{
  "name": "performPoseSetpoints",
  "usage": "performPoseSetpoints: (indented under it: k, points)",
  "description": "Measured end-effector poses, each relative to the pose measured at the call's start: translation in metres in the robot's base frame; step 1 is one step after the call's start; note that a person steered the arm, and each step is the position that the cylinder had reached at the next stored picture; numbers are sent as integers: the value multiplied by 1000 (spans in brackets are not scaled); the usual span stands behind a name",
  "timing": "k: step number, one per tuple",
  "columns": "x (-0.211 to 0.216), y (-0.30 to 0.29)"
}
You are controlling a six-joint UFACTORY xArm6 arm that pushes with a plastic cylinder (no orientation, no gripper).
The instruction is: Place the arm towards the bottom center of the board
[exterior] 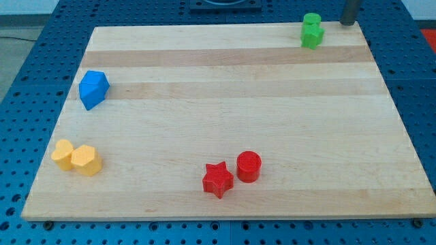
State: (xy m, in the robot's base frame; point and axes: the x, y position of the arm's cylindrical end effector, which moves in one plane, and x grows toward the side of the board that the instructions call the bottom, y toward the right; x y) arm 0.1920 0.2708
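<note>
My rod shows at the view's top right, and my tip rests at the board's top edge, just right of two green blocks that touch each other. A red star and a red cylinder sit side by side near the bottom centre, far from my tip. A blue block lies at the left. A yellow heart and a yellow hexagon-like block touch at the bottom left.
The wooden board lies on a blue perforated table. A dark robot base shows at the view's top centre.
</note>
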Motion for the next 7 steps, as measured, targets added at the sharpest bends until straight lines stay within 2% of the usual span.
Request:
performPoseSetpoints:
  k: [2, 3, 5, 6, 7]
  points:
    - [5, -16]
    - [37, 13]
    - [286, 28]
    - [408, -19]
    - [427, -81]
